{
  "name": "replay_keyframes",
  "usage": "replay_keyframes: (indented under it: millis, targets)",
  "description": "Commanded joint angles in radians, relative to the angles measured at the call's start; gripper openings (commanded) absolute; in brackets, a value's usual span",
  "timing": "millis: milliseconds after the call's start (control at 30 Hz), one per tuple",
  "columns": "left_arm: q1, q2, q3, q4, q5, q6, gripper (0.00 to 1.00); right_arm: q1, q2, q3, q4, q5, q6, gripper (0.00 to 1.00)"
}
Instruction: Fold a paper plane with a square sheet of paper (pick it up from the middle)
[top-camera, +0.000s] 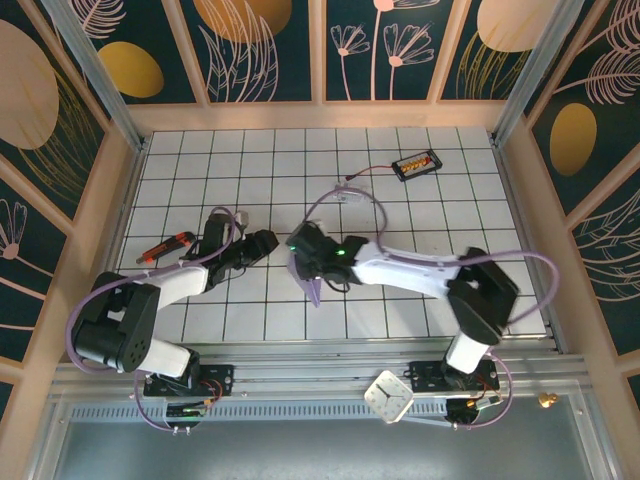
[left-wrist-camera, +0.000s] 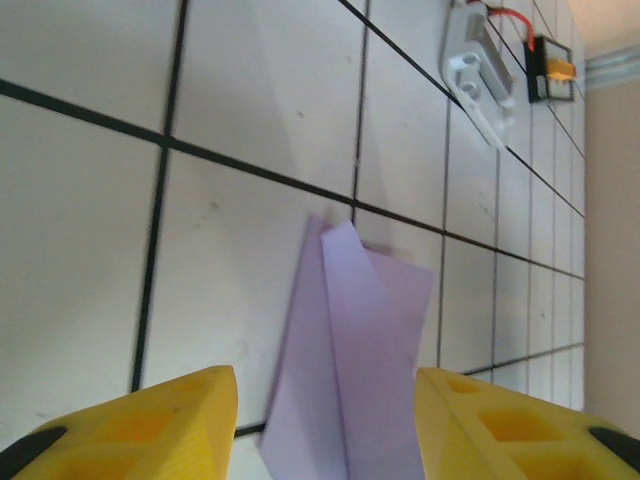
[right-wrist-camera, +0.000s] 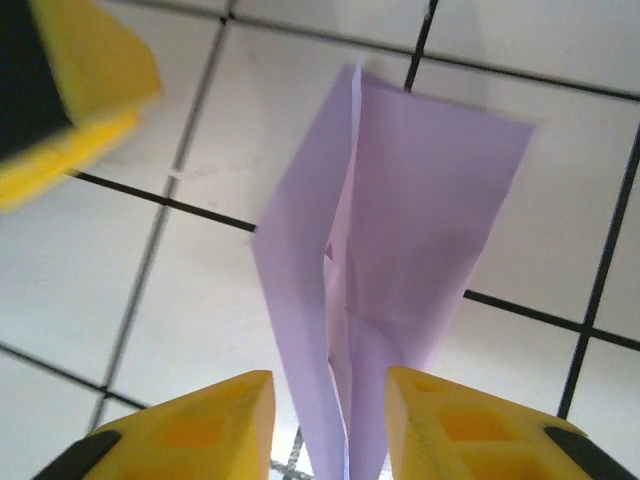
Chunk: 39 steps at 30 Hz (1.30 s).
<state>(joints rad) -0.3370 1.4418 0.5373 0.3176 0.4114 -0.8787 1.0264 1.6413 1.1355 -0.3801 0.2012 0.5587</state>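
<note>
Plain lavender paper plane (right-wrist-camera: 400, 220) between the parted right tool (right-wrist-camera: 326, 390)

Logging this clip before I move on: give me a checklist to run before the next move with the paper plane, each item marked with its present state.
1. Paper plane folded into a pointed dart: ok.
2. Right gripper jaws apart, plane between them: ok.
3. Right jaws clear of the paper: cannot tell.
4. Left gripper jaws apart: ok.
5. Plane resting flat on the table: cannot tell.
6. Wired plastic piece apart from the plane: ok.
</note>
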Motion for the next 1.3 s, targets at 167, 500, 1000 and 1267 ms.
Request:
replay_keyframes:
  millis: [167,500,1000,1267]
  targets:
    - [-0.026,-0.057,-0.007,0.001,0.025,-0.02,0.5,-0.199,-0.127,-0.276,0.355,-0.316,0.006,0.44]
    - [-0.024,-0.035,0.001,0.0,0.03,-0.021,0.5,-0.233,0.027,-0.298,0.475,-0.33,0.052,0.43]
    - [-0.025,-0.008,-0.005,0.016,0.044,-0.008,0.5,-0.296,0.149,-0.307,0.641,-0.408,0.078,0.41]
    - [-0.025,-0.011,-0.002,0.013,0.042,-0.005,0.5,-0.318,0.166,-0.33,0.754,-0.459,0.121,0.24]
